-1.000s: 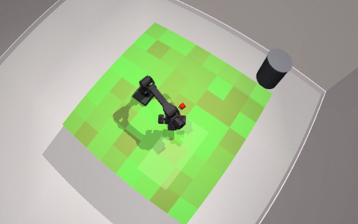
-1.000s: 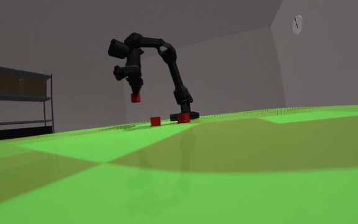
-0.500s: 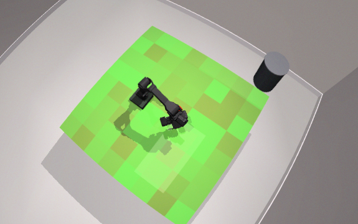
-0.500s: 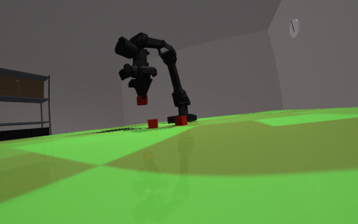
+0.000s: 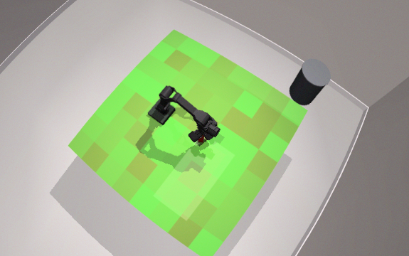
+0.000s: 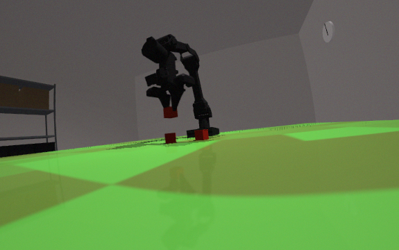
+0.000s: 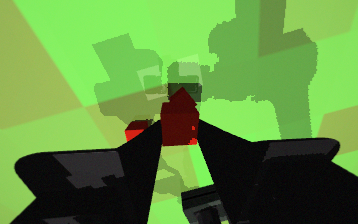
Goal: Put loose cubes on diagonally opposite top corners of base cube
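My gripper (image 6: 170,107) (image 7: 178,123) is shut on a red cube (image 6: 170,113) (image 7: 179,132) and holds it in the air, well above the floor. In the top view a bit of red (image 5: 201,139) shows under the gripper. A second red cube (image 6: 170,138) stands on the floor below the held one in the exterior view. In the wrist view a dark red corner (image 7: 182,96) shows past the held cube, which hides the rest. A third red cube (image 6: 201,135) (image 7: 134,134) stands a little apart, left of the held cube in the wrist view. All three look alike; I cannot tell which is the base.
The arm's base (image 5: 161,111) stands on the green checkered floor (image 5: 147,199). A dark cylinder (image 5: 305,85) stands at the checkered area's right corner. A shelf (image 6: 15,110) with boxes is at the far left in the exterior view. The arm's shadow falls around the cubes.
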